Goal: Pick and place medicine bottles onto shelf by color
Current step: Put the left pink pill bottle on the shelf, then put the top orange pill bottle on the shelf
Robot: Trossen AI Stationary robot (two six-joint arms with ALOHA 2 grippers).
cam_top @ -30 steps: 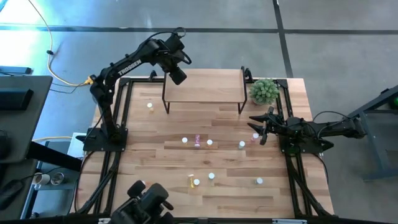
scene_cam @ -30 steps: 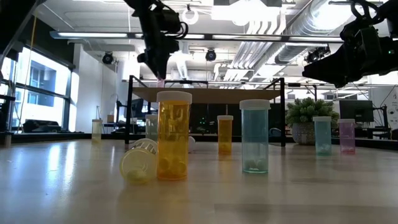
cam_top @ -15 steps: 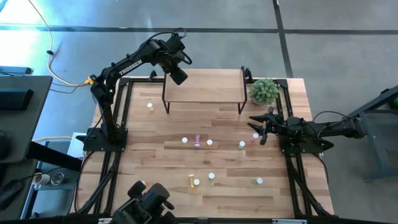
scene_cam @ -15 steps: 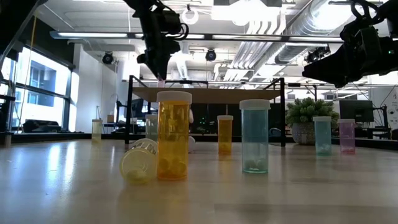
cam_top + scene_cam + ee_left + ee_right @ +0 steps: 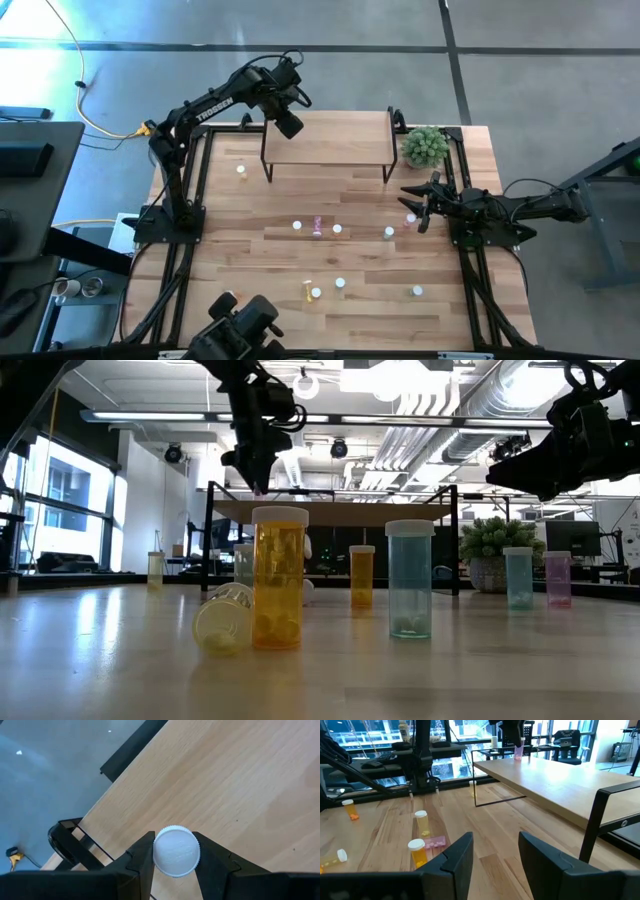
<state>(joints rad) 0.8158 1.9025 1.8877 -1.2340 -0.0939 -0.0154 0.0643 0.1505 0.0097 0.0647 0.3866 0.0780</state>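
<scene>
Left wrist view: left jaws grip a white-capped bottle point(image 5: 176, 851) (body hidden); right jaws open.

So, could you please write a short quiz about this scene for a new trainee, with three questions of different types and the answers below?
1. True or false: the left gripper holds a bottle above the shelf.
2. Multiple choice: the potted plant stands (A) at the shelf's right end, (B) on the shelf, (C) at the table's front edge.
3. Fill in: the right gripper is ____ and holds nothing.

Key: 1 true; 2 A; 3 open.
</scene>
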